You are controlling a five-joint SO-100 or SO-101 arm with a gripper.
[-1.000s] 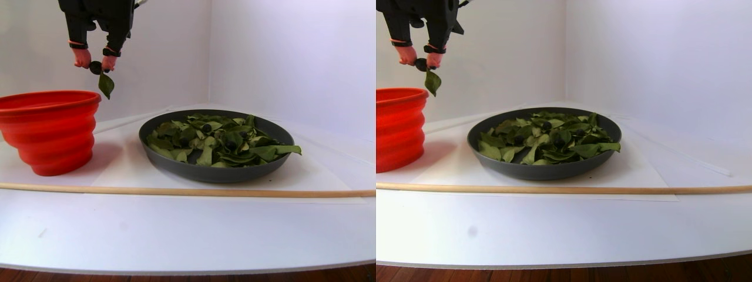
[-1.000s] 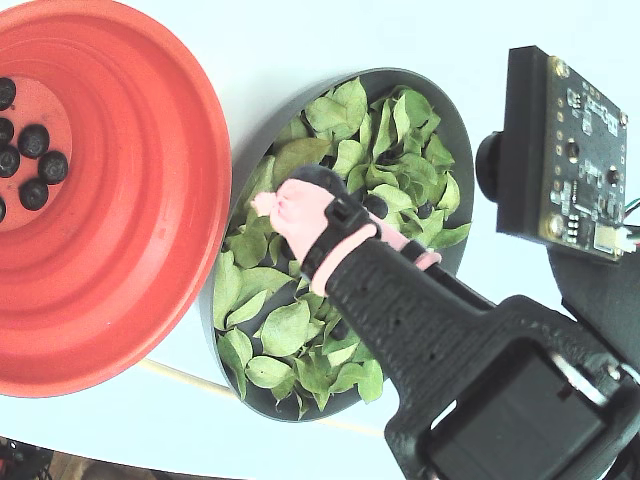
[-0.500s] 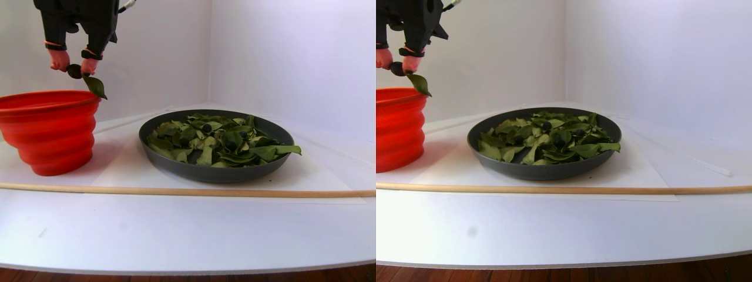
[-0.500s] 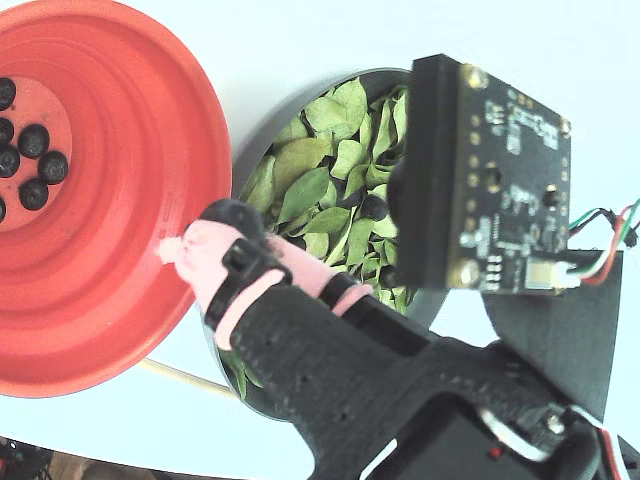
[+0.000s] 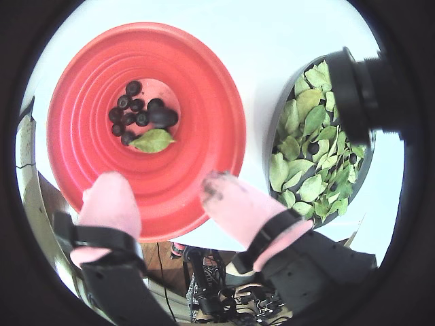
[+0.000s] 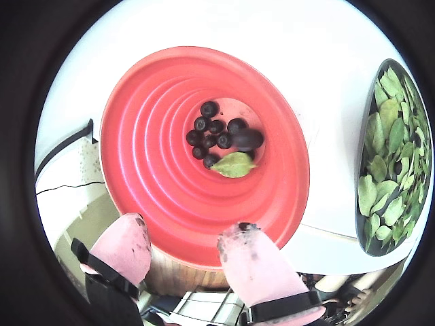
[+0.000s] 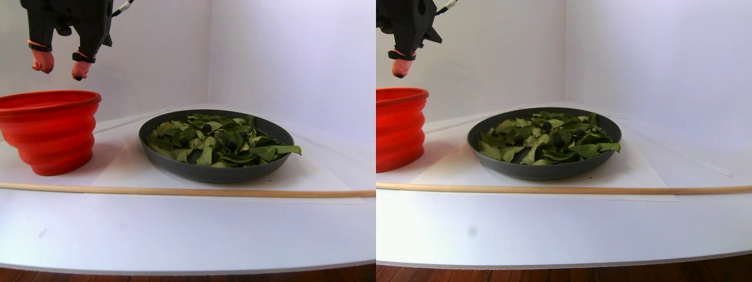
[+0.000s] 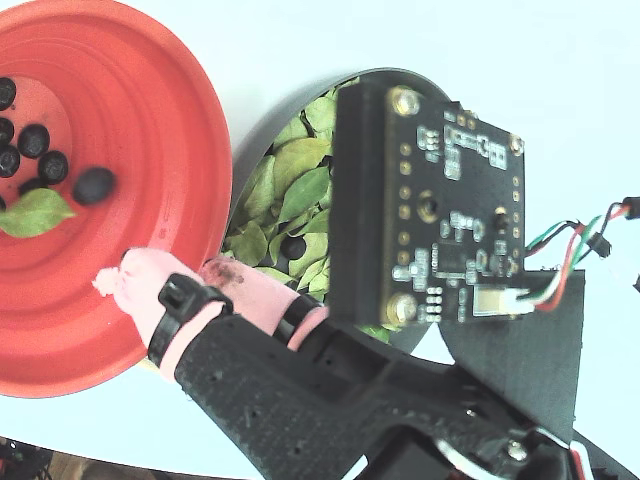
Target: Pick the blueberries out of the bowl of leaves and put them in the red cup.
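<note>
gripper (image 6: 187,241): slightly open, nothing held, pink-covered fingers (image 5: 238,207) (tips smudged dark) above the near rim of the cup
red cup (image 6: 156,142): under the gripper, on the white table (image 7: 235,229)
blueberries (image 6: 217,132): clustered on the cup's flat bottom, one leaf (image 6: 234,165) touching them
bowl (image 7: 176,161): beside the cup, apart from it
leaves (image 5: 309,159): fill the bowl, a few dark berries (image 7: 207,127) among them
wooden rod (image 7: 176,190): lies in front of cup and bowl

Tool (image 5: 163,190) raised — pink fingers (image 5: 112,204) apart, empty
</note>
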